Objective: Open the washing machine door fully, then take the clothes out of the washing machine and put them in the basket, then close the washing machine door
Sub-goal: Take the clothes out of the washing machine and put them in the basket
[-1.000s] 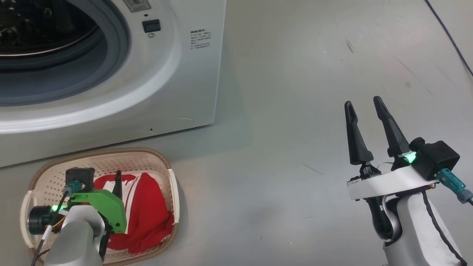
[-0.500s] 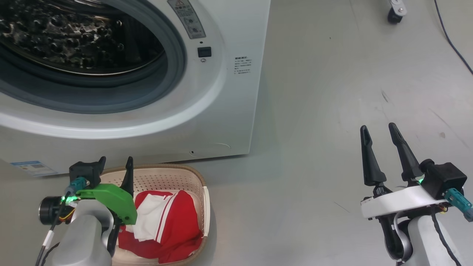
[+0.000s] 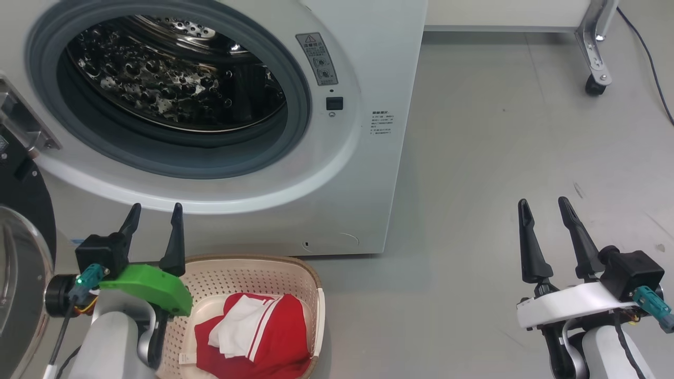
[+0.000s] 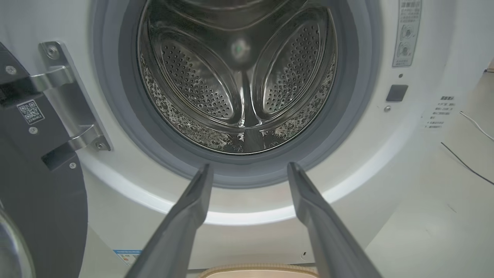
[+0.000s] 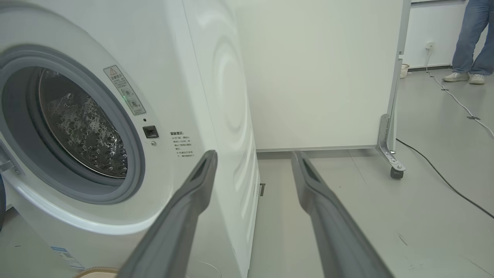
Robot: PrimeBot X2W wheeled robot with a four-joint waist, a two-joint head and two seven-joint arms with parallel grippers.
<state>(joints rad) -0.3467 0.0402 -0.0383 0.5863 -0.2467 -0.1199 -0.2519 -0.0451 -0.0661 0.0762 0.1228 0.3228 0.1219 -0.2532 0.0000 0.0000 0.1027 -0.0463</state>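
Clothes lie in basket, door open

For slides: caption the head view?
Clothes in basket, drum empty, door open, left gripper and right gripper open.

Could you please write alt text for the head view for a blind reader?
A white washing machine stands open, its drum empty. Before it, red-and-white clothes lie in a cream basket; the left claw, by the basket, and the right claw, over floor, are open.
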